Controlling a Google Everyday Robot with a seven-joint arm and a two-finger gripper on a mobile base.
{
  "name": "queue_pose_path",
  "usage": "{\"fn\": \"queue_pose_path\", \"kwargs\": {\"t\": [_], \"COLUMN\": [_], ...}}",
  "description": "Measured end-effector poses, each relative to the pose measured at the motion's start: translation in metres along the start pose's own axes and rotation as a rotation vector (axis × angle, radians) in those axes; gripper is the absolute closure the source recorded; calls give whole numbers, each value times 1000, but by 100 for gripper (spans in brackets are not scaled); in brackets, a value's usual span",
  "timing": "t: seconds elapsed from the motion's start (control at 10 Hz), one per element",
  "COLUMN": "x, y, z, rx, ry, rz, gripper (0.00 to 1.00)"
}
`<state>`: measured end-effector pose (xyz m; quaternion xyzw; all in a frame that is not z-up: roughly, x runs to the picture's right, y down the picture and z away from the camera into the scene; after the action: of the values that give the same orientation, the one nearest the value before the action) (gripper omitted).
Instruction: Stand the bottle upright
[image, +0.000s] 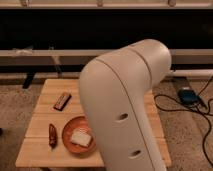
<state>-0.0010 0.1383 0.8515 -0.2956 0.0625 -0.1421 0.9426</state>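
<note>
My robot's big white arm (125, 110) fills the middle of my view. It covers most of the wooden tabletop (40, 152) to the right of the orange bowl (67, 142). I cannot see the bottle anywhere. I think it lies behind the arm, somewhere to the right of the bowl, but that is only a guess. The claw is hidden behind the arm too, so I cannot say just where it is. It is squeezed shut. I cannot tell if it has the bottle or nothing at all.

In the bowl sits a pale square lump (80, 137). That is not the bottle. Just left of the bowl lies a thin dark red thing (52, 135). Up and left of the bowl lies a brown bar (62, 101).

I think a small bottle like this is light, hard and smooth, so it may slip or roll. I would hold it around its middle, gently but firmly. Then I would tip it up and set its flat bottom on the wood. It could fall over, so I would let go slowly.
</note>
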Motion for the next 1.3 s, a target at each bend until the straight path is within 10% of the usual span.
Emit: {"fn": "queue_pose_path", "kwargs": {"t": [0.5,1.3], "x": [9,12], "y": [-32,-64], "z": [-47,-68], "rx": [59,93], "ry": [-90,-311], "rz": [40,109], "gripper": [100,100]}}
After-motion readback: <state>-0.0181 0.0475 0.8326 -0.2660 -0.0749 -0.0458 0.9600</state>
